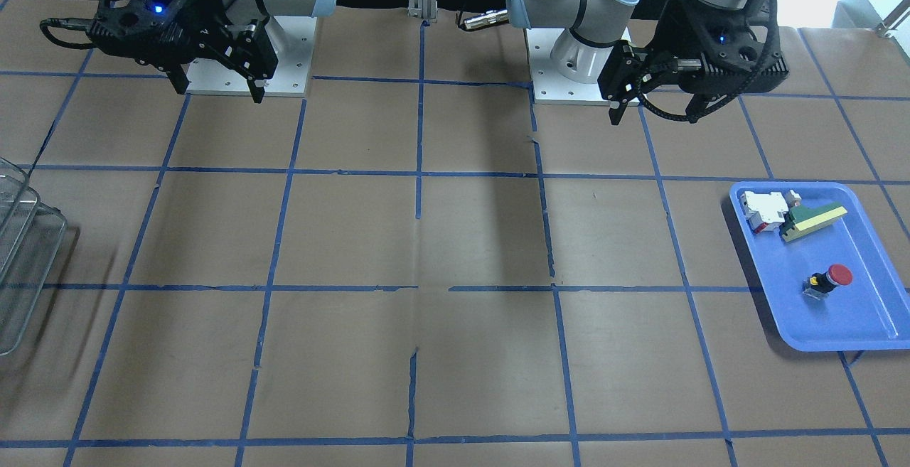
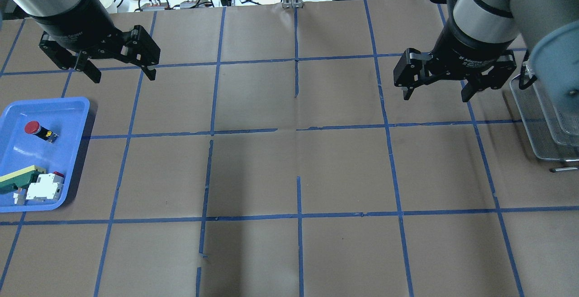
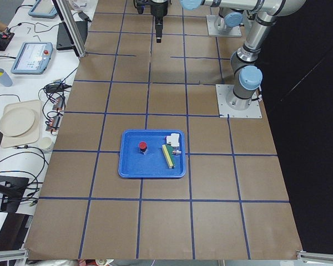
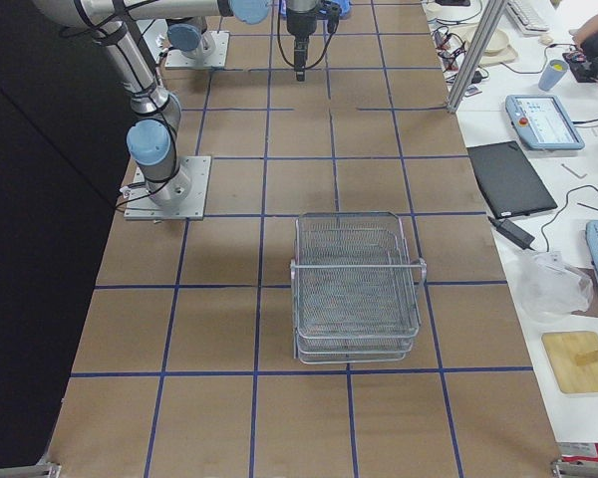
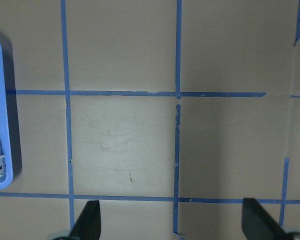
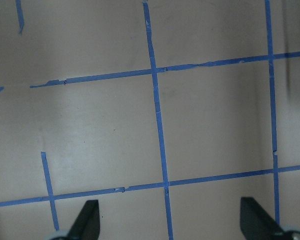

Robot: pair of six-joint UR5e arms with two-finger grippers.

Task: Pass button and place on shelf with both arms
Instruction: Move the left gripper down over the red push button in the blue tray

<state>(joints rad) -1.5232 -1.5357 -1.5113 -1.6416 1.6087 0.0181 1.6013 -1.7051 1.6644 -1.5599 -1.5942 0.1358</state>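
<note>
The button point(image 1: 830, 280), with its red cap, stands upright in a blue tray point(image 1: 857, 314); it also shows in the overhead view point(image 2: 38, 129) and the exterior left view point(image 3: 142, 146). The wire-mesh shelf point(image 4: 357, 289) stands at the opposite end of the table, at the overhead view's right edge point(image 2: 540, 120) and the front view's left edge point(image 1: 21, 268). My left gripper point(image 2: 123, 76) hangs open and empty above the table, beyond the tray. My right gripper point(image 2: 435, 94) hangs open and empty, left of the shelf. Both wrist views show spread fingers over bare table.
The tray point(image 2: 49, 107) also holds a white-and-red switch block point(image 2: 44, 186) and a green-and-yellow wedge block point(image 2: 18, 177). Brown paper with a blue tape grid covers the table. Cables and devices lie past the far edge.
</note>
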